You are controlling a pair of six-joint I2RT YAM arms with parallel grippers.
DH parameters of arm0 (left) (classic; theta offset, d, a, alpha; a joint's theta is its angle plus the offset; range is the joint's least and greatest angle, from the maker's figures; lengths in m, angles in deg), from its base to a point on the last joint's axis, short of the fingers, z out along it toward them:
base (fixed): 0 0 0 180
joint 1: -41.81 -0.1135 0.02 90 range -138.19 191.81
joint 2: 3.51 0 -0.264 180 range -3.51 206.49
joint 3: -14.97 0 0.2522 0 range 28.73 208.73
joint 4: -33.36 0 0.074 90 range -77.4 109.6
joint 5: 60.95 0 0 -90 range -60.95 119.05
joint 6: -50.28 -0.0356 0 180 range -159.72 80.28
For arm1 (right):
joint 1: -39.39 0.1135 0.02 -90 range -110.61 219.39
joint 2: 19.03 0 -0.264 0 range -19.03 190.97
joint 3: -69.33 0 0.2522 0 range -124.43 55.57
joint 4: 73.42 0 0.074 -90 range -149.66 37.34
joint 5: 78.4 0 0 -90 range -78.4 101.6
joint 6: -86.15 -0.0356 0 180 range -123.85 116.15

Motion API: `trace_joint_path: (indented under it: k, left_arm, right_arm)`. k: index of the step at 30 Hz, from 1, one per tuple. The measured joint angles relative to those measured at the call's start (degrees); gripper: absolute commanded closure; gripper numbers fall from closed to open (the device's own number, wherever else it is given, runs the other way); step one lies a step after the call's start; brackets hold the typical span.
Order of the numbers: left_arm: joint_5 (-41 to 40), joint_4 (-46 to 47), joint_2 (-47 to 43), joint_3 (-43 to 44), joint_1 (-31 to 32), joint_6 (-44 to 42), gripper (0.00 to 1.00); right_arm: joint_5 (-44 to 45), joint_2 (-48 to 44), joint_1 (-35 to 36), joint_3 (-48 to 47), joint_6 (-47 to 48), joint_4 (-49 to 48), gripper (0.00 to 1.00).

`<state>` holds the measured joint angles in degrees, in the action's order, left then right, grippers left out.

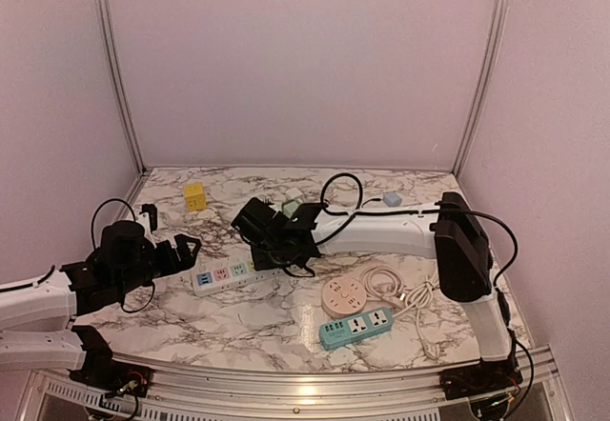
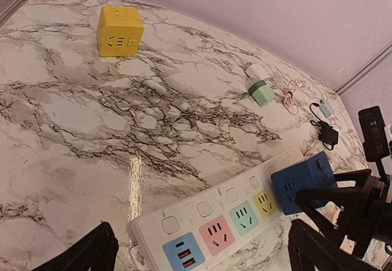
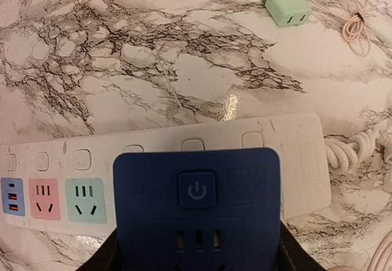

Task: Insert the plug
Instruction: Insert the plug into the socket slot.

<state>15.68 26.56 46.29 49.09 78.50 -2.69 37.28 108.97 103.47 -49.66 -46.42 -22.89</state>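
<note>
Left gripper (image 1: 191, 246), far left: jaws spread to full width, nothing held, poised by the left end of the white power strip (image 2: 208, 225). Yellow cube socket (image 2: 120, 30), behind, well apart from the white power strip. Strip faces, left to right: blue USB, pink, green, yellow. Blue cube plug (image 3: 197, 200), over the strip's right part, just beside the yellow face; seated or not, cannot tell. Right gripper (image 1: 274, 252): jaws partly closed, clamped on the two sides of the blue cube plug. Green charger (image 3: 286, 8), farther back on the marble table (image 1: 238, 330). Round peach socket (image 1: 344, 296) and teal power strip (image 1: 356, 327), near right.
</note>
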Motion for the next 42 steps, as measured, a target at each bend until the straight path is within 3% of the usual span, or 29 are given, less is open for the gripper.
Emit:
trace_joint_path:
  k: [5, 9, 14, 22, 28, 42]
  left_arm:
    - [-0.2, 0.1, 0.9, 0.3, -0.1, -0.7, 0.01]
    - [2.3, 0.4, 7.8, 4.5, -2.6, -2.5, 0.01]
    - [11.5, 5.9, 19.0, 12.5, -8.7, -2.0, 0.01]
    - [25.7, 13.9, 34.8, 22.4, -8.8, -0.9, 0.01]
    - [30.1, 14.6, 42.3, 27.6, -7.3, -1.5, 0.08]
    - [31.0, 13.2, 46.4, 28.6, -3.0, -4.0, 0.47]
  right_arm:
    - [-1.9, 1.9, -0.7, -4.4, 4.8, 3.8, 1.0]
    - [-4.5, 2.5, -1.7, -6.5, 8.5, 5.8, 1.0]
    - [-8.4, 2.4, -3.2, -6.6, 13.0, 5.9, 1.0]
    - [-10.8, 1.4, -4.2, -4.8, 19.3, 3.8, 1.0]
    - [-11.9, -0.5, -4.7, -0.9, 21.7, 0.0, 1.0]
    - [-13.9, -2.1, -5.5, 2.5, 24.1, -3.8, 1.0]
